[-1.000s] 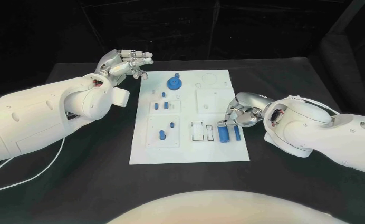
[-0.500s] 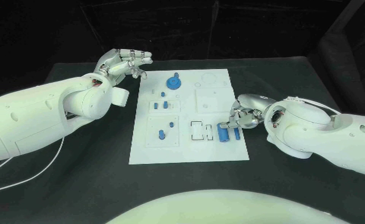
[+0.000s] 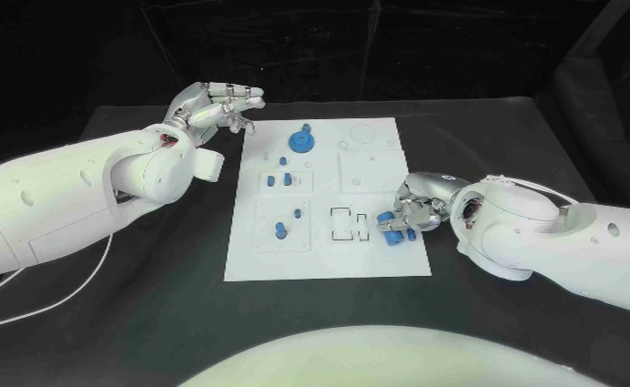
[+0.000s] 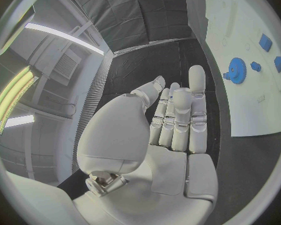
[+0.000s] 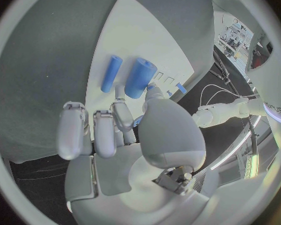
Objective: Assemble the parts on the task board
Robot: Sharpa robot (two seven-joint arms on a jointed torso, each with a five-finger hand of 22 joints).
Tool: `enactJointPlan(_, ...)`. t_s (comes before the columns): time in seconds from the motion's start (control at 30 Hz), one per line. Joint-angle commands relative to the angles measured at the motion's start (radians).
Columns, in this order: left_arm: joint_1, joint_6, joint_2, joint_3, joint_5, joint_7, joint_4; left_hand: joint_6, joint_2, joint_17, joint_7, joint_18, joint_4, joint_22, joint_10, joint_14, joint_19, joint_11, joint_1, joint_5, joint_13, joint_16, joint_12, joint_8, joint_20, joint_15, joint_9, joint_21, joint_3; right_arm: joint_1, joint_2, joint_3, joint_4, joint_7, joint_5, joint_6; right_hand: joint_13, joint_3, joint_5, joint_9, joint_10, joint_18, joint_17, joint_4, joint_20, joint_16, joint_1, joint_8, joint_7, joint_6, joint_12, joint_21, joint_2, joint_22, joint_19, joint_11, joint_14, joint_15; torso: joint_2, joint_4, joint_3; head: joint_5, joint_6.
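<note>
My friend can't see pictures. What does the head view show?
A white task board lies on a black table; the right hand reaches two blue cylinders at its right edge. The left hand hovers off the far left corner.

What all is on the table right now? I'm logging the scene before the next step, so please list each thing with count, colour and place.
task board: one, white, middle of the table.
gear: one, blue, far part of the board.
cylinders: two, blue, one thick and one thin, side by side at the board's right edge by the right hand.
small parts: several, blue, on the board's left half.
table: one, black, under the board.
left hand: white and silver, raised beyond the board's far left corner, holding nothing.
right hand: silver, at the cylinders; whether it grips one is unclear.
</note>
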Motion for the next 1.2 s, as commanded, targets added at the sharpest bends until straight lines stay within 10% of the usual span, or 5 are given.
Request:
enactJointPlan(0.03, 0.002, 0.007, -0.001, 0.001, 0.002, 0.004, 0.002, -0.004, 0.006, -0.001, 0.001, 0.013, -0.003, -0.002, -0.007, -0.009, -0.004, -0.003, 0.001, -0.002, 0.002, -0.003, 0.005, 0.003, 0.002, 0.0, -0.001, -0.005, -0.002, -0.002, 0.008, 0.0, -0.004, 0.007, -0.007, 0.012, 0.001, -0.004, 0.006, 0.001, 0.003, -0.021, 0.031, -0.001, -0.002, 0.004, -0.006, 0.004, 0.0, -0.009, 0.004, 0.006, 0.008, 0.001, 0.003, -0.002, 0.064, -0.007, 0.0, 0.0011, -0.0001, 0.002, -0.002)
enactJointPlan(0.47, 0.002, 0.004, -0.003, 0.001, 0.002, 0.007, 0.003, -0.004, 0.006, -0.001, 0.001, 0.013, -0.002, -0.002, -0.008, -0.008, -0.004, -0.002, -0.002, -0.002, 0.002, -0.002, 0.007, 0.005, 0.002, 0.001, -0.001, -0.006, -0.004, -0.023, 0.044, -0.001, -0.025, 0.004, -0.004, -0.003, 0.013, 0.005, 0.02, 0.03, 0.006, -0.021, 0.036, -0.019, -0.004, 0.005, 0.072, 0.027, -0.003, -0.018, 0.002, 0.009, 0.029, 0.007, 0.004, -0.004, 0.065, -0.009, 0.0, -0.001, -0.0007, 0.005, -0.004)
enactJointPlan(0.8, 0.002, 0.005, -0.004, 0.001, 0.002, 0.006, 0.003, -0.004, 0.006, -0.001, 0.001, 0.013, -0.002, -0.002, -0.008, -0.008, -0.004, -0.002, -0.002, -0.002, 0.002, -0.002, 0.007, 0.005, 0.002, 0.001, -0.001, -0.006, -0.004, -0.025, 0.025, 0.0, 0.022, 0.021, 0.011, -0.153, 0.034, 0.001, 0.127, 0.056, 0.02, -0.023, 0.045, -0.025, -0.007, 0.01, 0.121, 0.043, -0.007, -0.016, 0.009, 0.014, 0.059, 0.017, 0.008, -0.009, 0.067, -0.013, -0.001, -0.0014, 0.0005, 0.008, -0.001)
enactJointPlan(1.2, 0.002, 0.007, 0.0, 0.001, 0.002, 0.004, 0.003, -0.004, 0.006, -0.001, 0.001, 0.013, -0.002, -0.002, -0.008, -0.008, -0.004, -0.002, -0.002, -0.002, 0.002, -0.002, 0.007, 0.005, 0.002, 0.001, -0.001, -0.006, -0.004, -0.022, 0.015, 0.002, 0.099, 0.03, 0.069, -0.239, 0.038, -0.011, 0.146, 0.065, 0.026, -0.025, 0.052, -0.012, -0.01, 0.014, 0.117, 0.046, -0.011, -0.006, 0.006, 0.019, 0.073, 0.025, 0.011, -0.012, 0.068, -0.016, 0.0, 0.0016, -0.0017, 0.006, 0.007)
